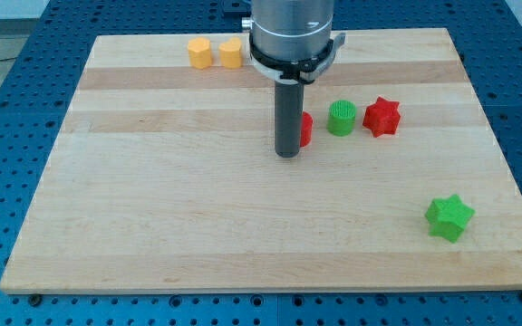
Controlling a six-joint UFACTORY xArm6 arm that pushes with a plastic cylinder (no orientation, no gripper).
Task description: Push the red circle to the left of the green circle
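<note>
The red circle (305,129) is mostly hidden behind the rod; only a sliver shows at the rod's right side. It sits just to the view's left of the green circle (341,118). My tip (287,154) rests on the board at the red circle's left and lower side, touching or nearly touching it. A red star (381,117) lies right of the green circle.
A green star (449,218) lies at the lower right. Two yellow blocks (199,52) (231,52) stand at the top edge. The arm's body hides the top-middle of the wooden board (152,199).
</note>
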